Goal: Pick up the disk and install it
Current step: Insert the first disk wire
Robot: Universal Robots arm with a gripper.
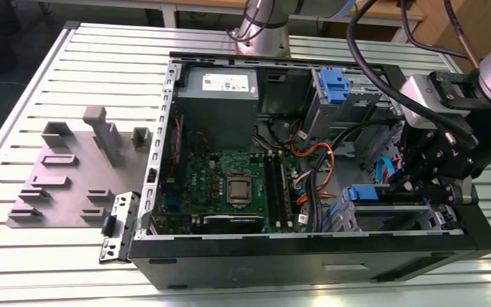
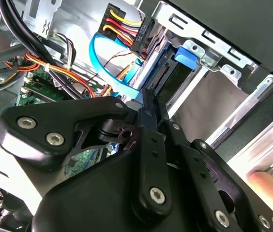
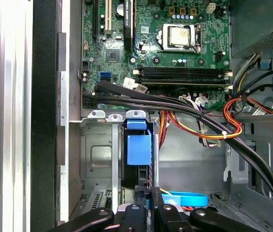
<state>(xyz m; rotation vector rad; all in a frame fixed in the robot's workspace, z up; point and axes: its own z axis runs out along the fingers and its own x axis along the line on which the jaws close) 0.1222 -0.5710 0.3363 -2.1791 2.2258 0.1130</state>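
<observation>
The disk [image 1: 369,194] stands on edge in the lower drive bay of the open computer case [image 1: 314,256], its blue carrier rails showing. In the first wrist view the disk's blue tab [image 3: 139,149] and dark edge sit between the bay's metal walls. My gripper [image 1: 406,187] hangs inside the case at the exterior view's right, right behind the disk. Its fingers are shut together, and their tips [image 3: 148,191] are at the disk's rear edge. In the second wrist view the gripper [image 2: 147,99] points at the disk [image 2: 177,72] in the bay.
Bundles of black, orange and yellow cables [image 1: 314,166] and a blue flat cable [image 2: 110,65] run close to the bay. A blue bracket [image 1: 332,86] sits on the upper bay. A grey fixture plate [image 1: 66,173] lies beside the case. A person's fingertip [image 2: 267,182] shows outside the case.
</observation>
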